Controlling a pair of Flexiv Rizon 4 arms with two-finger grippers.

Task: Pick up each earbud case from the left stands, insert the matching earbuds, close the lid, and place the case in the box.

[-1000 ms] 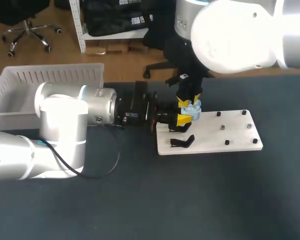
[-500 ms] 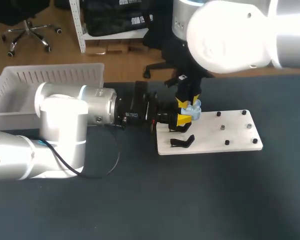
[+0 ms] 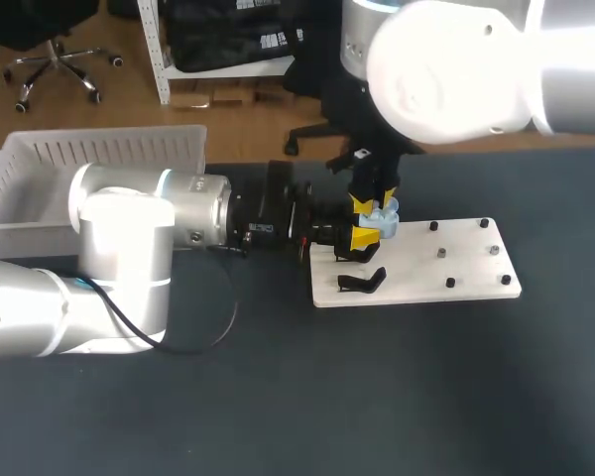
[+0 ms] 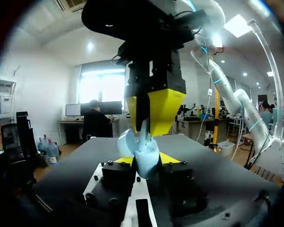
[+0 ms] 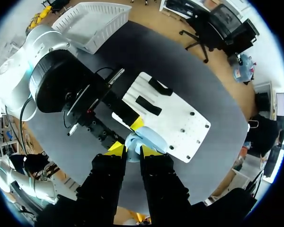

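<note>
The pale blue earbud case (image 3: 384, 224) has its lid open and is held above the white stand board (image 3: 426, 268). My left gripper (image 3: 361, 238) comes in level from the left and is shut on the case (image 4: 146, 158), one yellow tip on each side. My right gripper (image 3: 374, 204) hangs straight down over it. Its yellow fingers (image 4: 164, 106) are shut on a small pale blue earbud (image 5: 132, 152) at the case's opening. In the right wrist view the case (image 5: 150, 138) lies just ahead of my right gripper (image 5: 132, 150).
An empty black stand (image 3: 362, 282) sits on the board's left part, and several small black pegs (image 3: 434, 226) stand on its right part. A white basket (image 3: 40, 183) is at the table's far left. Two black stands (image 5: 148, 105) show in the right wrist view.
</note>
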